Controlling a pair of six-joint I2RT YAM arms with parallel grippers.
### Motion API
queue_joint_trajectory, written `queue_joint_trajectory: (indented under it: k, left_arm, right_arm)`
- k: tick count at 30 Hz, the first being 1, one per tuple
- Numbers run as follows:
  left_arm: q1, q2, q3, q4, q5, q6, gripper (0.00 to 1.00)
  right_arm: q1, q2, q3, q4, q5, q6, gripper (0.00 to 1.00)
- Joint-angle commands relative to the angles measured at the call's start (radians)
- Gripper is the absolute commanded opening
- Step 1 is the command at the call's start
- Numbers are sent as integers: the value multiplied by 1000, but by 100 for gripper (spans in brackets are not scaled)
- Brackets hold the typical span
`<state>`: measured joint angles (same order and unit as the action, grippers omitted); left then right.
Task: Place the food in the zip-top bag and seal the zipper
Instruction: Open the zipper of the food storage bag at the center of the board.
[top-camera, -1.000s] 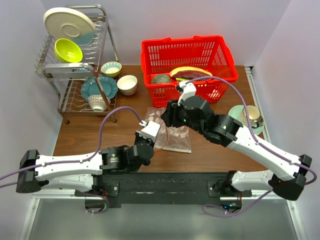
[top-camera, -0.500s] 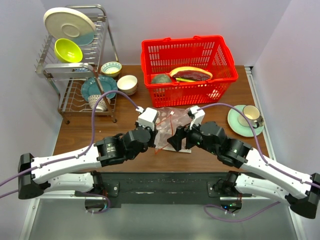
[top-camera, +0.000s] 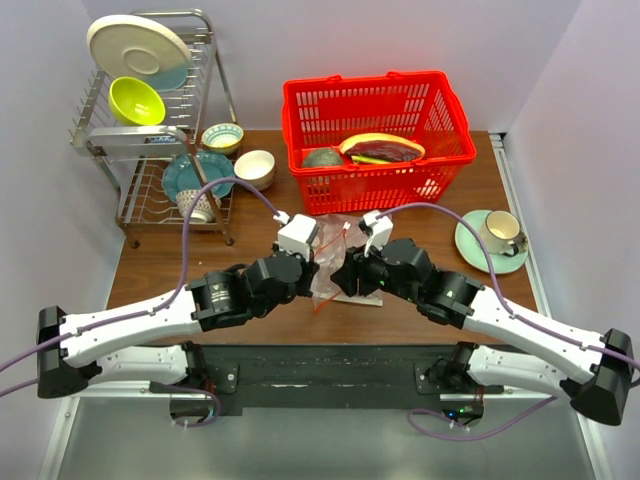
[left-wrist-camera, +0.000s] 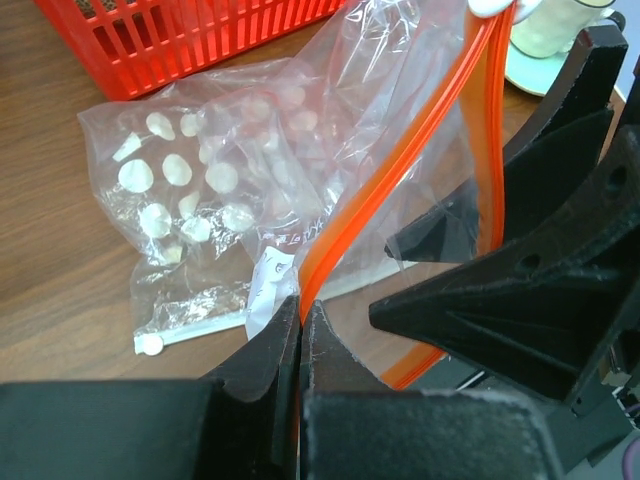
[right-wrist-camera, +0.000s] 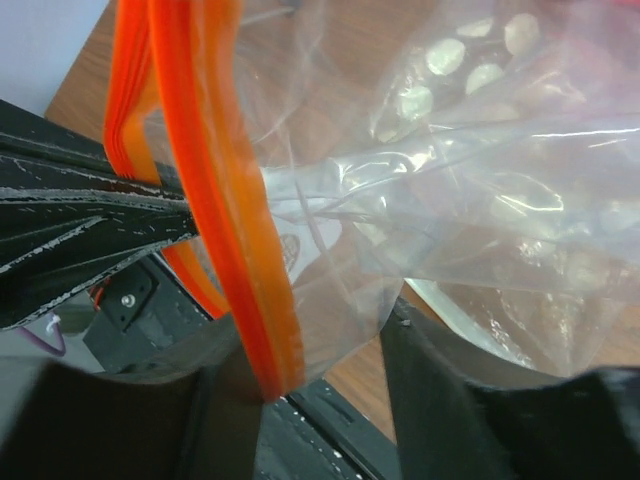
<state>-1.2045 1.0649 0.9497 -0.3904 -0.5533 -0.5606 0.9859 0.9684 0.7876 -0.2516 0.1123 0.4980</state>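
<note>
The zip-top bag (top-camera: 337, 262) is held up off the desk (top-camera: 180, 270) at its centre, between the two arms, with its mouth turned upward. The zipper (left-wrist-camera: 400, 170) runs as an orange-red strip from the left claw (left-wrist-camera: 300, 322) up and across to the right claw (right-wrist-camera: 320, 350). The left claw is clenched on the zipper, its jaws pressed together with the strip emerging between them. The right claw is released: its jaws stand apart around the bag mouth, with the strip lying against one finger and clear film filling the gap. The bag appears empty. The food is not yet loaded; the dark green ball (top-camera: 322, 157) and the red-brown slab (top-camera: 382, 148) lie in the red basket (top-camera: 365, 80) at the far side. A dotted bag (left-wrist-camera: 190, 180) lies flat on the desk just beyond the held bag. The step in hand is judged to be gripping the mouth so it can be opened. To do it well, close the right claw on one lip only, not both. Keep the left grip firm. Draw the lips apart slowly so the film does not tear or slip. Keep clear of the dotted bag.
</note>
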Motion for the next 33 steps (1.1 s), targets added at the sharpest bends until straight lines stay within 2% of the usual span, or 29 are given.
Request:
queue_joint_trajectory:
  k: [1,5,9,12,17,22,26,27,33]
  left_arm:
    - [0,-60,80,-60,-6,-62,0]
    - [0,-94,138,-244,-59,-134,0]
    - [0,-143,158,-352,-106,-168,0]
    - [0,-177,129,-349,-102,-154,0]
    - [0,-210,44,-211,-74,-101,0]
    - [54,-120,46,-177,-41,-81,0]
    - [357,114,98,-277,165,-134,0]
    - [368,131,100,-268,150,-140,0]
    - [393,155,116,-137,115,-125,0]
  right_arm:
    - [-1,45,94,90,-61,-6,43]
    - [13,221,182,158,-167,0,41]
    - [30,344,269,224,-233,25,41]
    - [28,387,280,273,-255,47,40]
    - [22,417,275,261,-269,42,40]
    - [-4,440,275,186,-223,-16,43]
    - [-50,492,268,161,-200,-39,68]
    - [-55,503,269,126,-182,-44,73]
    - [-164,484,182,166,-252,-41,75]
